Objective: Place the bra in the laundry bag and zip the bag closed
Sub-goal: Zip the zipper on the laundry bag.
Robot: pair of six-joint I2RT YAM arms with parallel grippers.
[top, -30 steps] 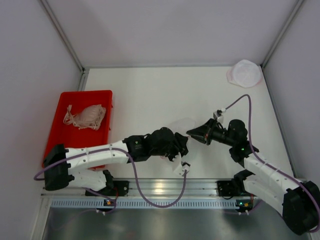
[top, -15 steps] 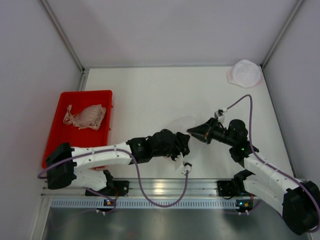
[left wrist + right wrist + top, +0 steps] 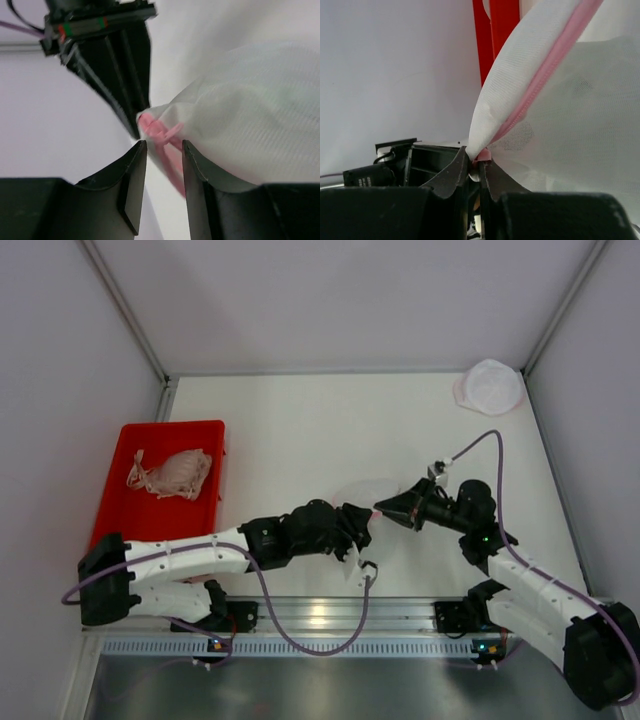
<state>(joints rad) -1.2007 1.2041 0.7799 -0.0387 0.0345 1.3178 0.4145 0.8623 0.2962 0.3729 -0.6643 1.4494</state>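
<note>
The pale pink bra (image 3: 172,472) lies bunched in the red bin (image 3: 118,512) at the left. The white mesh laundry bag (image 3: 366,490) with a pink zipper (image 3: 555,55) hangs between the two grippers at the table's middle. My right gripper (image 3: 381,507) is shut on the bag's corner at the zipper end (image 3: 479,159). My left gripper (image 3: 364,527) is open, its jaws standing either side of the pink zipper edge (image 3: 161,131) with a gap showing (image 3: 164,147). The bag's mesh (image 3: 250,125) fills the right of the left wrist view.
A white round bundle (image 3: 490,387) sits at the back right corner. Grey walls close in the table on three sides. The red bin's wall (image 3: 492,30) shows behind the bag in the right wrist view.
My left gripper has stayed at the bag's zipper corner, close against the right gripper. The right gripper has kept its hold and hardly moved.
</note>
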